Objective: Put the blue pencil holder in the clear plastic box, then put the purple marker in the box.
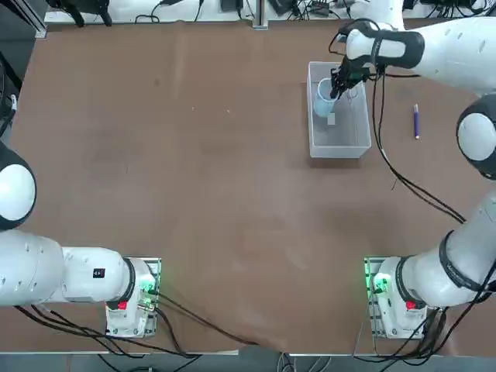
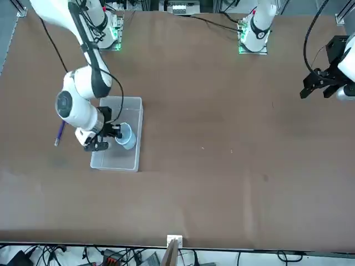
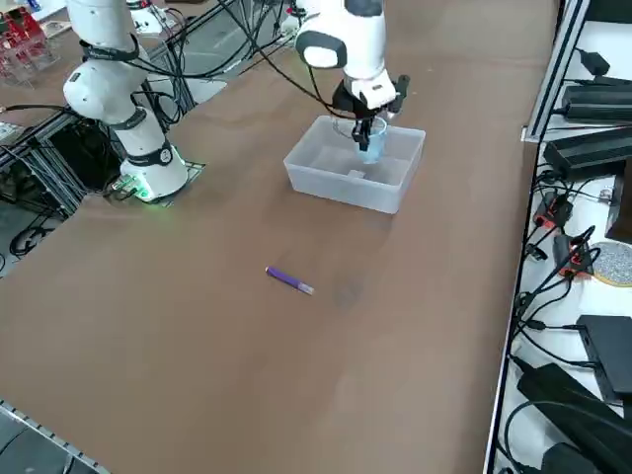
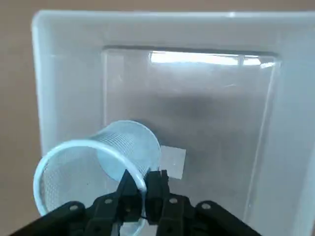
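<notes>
Blue pencil holder [image 1: 323,104]: inside the walls of the clear plastic box [image 1: 341,153], just left of the right gripper [image 4: 143,181], which pinches its rim. Base-to-floor contact: cannot tell. Judgement: lower if needed, then release leftward of the fingers.

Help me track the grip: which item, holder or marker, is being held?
The holder: the right gripper, over the box, pinches its wall. The marker lies loose on the table.

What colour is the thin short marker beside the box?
Purple, best in the right side view.
</notes>
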You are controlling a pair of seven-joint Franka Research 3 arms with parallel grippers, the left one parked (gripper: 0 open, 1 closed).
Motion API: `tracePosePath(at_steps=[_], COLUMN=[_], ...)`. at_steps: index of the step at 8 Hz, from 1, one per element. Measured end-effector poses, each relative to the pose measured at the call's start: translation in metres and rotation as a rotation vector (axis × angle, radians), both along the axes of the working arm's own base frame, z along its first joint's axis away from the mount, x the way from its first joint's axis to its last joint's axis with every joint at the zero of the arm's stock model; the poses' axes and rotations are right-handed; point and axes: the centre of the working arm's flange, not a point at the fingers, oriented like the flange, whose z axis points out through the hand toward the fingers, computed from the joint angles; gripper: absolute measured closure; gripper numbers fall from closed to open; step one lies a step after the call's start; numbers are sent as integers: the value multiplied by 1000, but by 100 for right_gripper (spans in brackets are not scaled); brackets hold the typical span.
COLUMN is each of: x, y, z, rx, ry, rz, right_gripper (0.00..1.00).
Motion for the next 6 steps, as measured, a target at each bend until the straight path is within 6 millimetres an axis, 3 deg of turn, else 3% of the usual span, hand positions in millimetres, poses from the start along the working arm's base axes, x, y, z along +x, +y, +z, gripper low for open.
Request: tracePosePath(at_steps=[6], x=[0], y=[3], z=[-18], rx=[-3], ry=[4], rz=[1], right_gripper=[93])
